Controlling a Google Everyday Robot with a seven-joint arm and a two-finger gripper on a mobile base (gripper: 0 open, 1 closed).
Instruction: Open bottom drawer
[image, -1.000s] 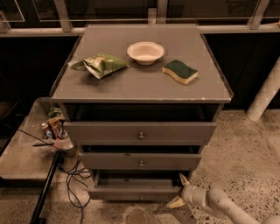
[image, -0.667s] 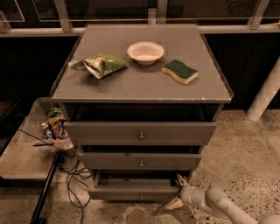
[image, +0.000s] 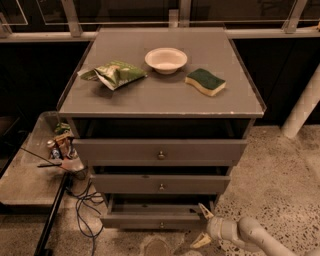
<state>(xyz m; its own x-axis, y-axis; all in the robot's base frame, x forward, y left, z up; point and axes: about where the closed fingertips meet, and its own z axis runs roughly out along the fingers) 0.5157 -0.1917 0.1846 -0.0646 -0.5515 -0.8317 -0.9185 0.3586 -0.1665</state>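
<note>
The grey cabinet has three drawers. The bottom drawer is the lowest, a slim grey front with a small round knob. It stands pulled out a little, and its plain grey inside shows above the front. My gripper is at the drawer's right end, down by the floor. Its two pale fingers are spread apart, the upper fingertip at the drawer's right corner, the lower one below it. It holds nothing.
The middle drawer and top drawer also stand slightly out. On the cabinet top lie a green chip bag, a white bowl and a green-yellow sponge. A low table with clutter and cables is at the left.
The gripper has shifted slightly left along the drawer's right end. The drawer looks much the same.
</note>
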